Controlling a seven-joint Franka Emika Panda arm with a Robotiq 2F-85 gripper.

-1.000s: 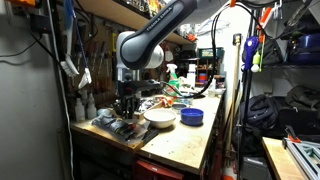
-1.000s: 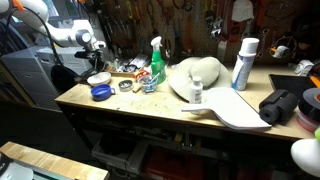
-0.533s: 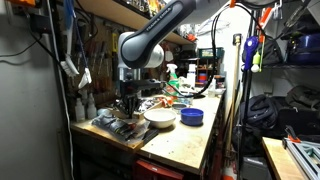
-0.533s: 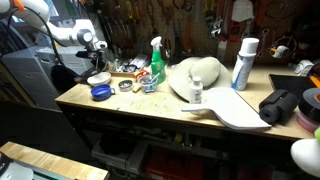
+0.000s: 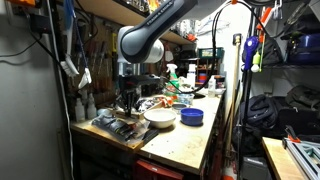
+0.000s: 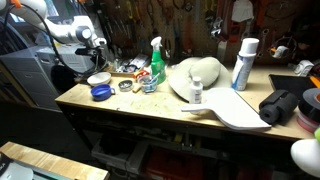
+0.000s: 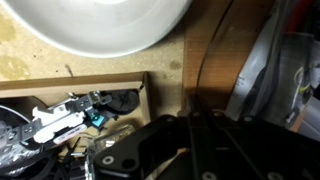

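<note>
Gripper: the black Robotiq gripper (image 5: 127, 101) hangs above the cluttered end of the bench; its jaws are closed on a thin black cable-like strip.
Nearest things: a shallow wooden tray of small dark parts (image 7: 60, 115) lies under it; a white round bowl (image 5: 160, 117) sits just beside.
Further out: a blue round bowl (image 5: 192, 117) lies beside the bowl; a green spray bottle (image 6: 157, 63) and a white spray can (image 6: 243, 64) stand along the bench.
Surface: worn wooden workbench (image 6: 150, 105), much cluttered.
Room: a workshop, tools hung on the back wall (image 6: 190, 25).
</note>
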